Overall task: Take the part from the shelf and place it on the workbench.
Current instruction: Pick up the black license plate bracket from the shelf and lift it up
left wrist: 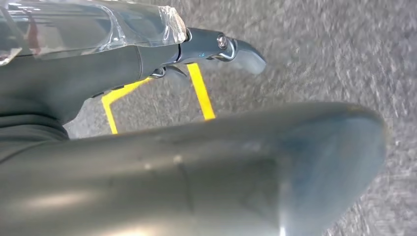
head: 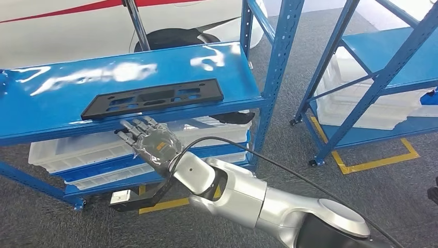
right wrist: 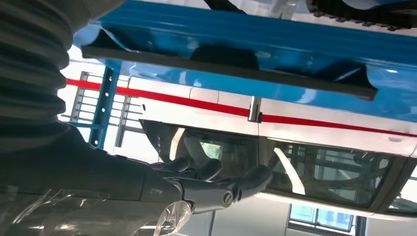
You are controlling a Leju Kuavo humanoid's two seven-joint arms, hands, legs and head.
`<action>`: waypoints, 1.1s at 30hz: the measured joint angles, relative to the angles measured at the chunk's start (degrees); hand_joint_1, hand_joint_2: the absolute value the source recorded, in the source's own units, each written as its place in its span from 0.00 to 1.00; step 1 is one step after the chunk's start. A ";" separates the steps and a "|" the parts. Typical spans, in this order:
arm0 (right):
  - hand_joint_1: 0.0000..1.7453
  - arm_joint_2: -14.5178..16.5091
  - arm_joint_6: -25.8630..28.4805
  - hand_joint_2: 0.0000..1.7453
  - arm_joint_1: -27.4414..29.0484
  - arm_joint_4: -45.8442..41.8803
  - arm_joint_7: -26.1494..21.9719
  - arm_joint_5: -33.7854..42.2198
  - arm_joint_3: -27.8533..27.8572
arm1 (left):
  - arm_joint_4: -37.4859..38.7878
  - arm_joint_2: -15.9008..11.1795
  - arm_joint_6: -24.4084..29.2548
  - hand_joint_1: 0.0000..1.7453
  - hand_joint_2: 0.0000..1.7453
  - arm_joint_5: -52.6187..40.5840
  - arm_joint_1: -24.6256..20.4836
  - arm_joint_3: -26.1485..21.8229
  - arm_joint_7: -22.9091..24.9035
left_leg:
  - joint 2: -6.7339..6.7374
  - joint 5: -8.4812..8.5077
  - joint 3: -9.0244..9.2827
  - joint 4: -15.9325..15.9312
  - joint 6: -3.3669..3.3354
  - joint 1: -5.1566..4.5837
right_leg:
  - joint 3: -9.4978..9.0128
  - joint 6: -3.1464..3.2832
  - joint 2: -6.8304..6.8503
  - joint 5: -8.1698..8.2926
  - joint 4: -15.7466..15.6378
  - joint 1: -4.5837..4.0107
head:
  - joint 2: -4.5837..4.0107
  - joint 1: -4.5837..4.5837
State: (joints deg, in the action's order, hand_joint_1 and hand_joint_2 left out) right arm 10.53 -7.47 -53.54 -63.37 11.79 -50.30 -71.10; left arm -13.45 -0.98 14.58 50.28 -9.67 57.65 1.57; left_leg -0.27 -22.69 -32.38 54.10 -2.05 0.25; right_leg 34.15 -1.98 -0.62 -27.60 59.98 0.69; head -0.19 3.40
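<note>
Black plastic formed the part [head: 153,97], a long flat panel with cut-out openings, which was seen lying flat on the top level of a blue shelf [head: 62,98] in the head view. Its near long edge sat close to the shelf's front lip, and it was angled slightly, with the end toward 3 o'clock set a little farther back than the end toward 9 o'clock.

The right hand [head: 150,142] was held just in front of and slightly above the front lip of the shelf, at about 6 o'clock from the part, palm turned down and fingers [head: 135,125] spread apart and extended toward the lip. Nothing was held in it, and no contact with the part could be made out. In the right wrist view the same hand [right wrist: 206,182] was seen from behind with its fingers apart, and the part [right wrist: 226,69] appeared above it as a dark strip along the blue edge.

White trays [head: 77,150] were stacked on the lower levels of the shelf. A second blue shelf [head: 372,77] stood toward 3 o'clock, with yellow tape [head: 372,163] marked on the grey carpet [head: 289,139] beneath it.

The left hand [left wrist: 196,162] was seen hanging over the carpet in the left wrist view; whether its fingers were together or apart could not be told.
</note>
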 joint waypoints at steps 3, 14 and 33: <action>0.00 0.07 0.04 1.00 0.02 0.39 -0.12 0.10 -0.14 | -0.01 0.03 -0.01 0.00 0.00 -0.01 -0.10 -0.02 0.01 | 0.04 -0.61 0.98 -0.09 -0.85 -0.17 | 6.11 -0.01 0.08 -4.21 11.53 -0.07 | -0.01 -0.08; 0.00 0.70 0.12 1.00 -0.17 1.46 -0.22 0.46 -0.33 | -0.01 0.38 -0.06 0.00 0.00 -0.19 -0.20 -0.01 0.01 | -0.14 -4.48 3.30 1.04 0.96 -0.58 | 1.33 1.67 0.01 4.52 -3.43 -0.13 | -0.01 0.00; 0.00 1.90 0.31 1.00 -0.89 2.82 -0.51 0.64 -1.05 | 0.00 0.43 -0.15 0.00 0.00 -0.78 -0.31 -0.02 0.06 | 0.02 -0.70 0.43 0.26 -0.89 -0.20 | 4.80 0.06 0.07 -3.59 9.23 -0.18 | -0.01 0.27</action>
State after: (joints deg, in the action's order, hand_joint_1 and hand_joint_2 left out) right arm 12.43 -7.17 -54.42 -60.55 11.28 -49.65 -72.15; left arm -13.45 -0.55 14.43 49.51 -9.98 57.64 1.63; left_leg -0.25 -23.39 -31.95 54.37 -2.93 0.06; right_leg 38.95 -1.92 -0.55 -31.19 69.21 0.51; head -0.20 3.67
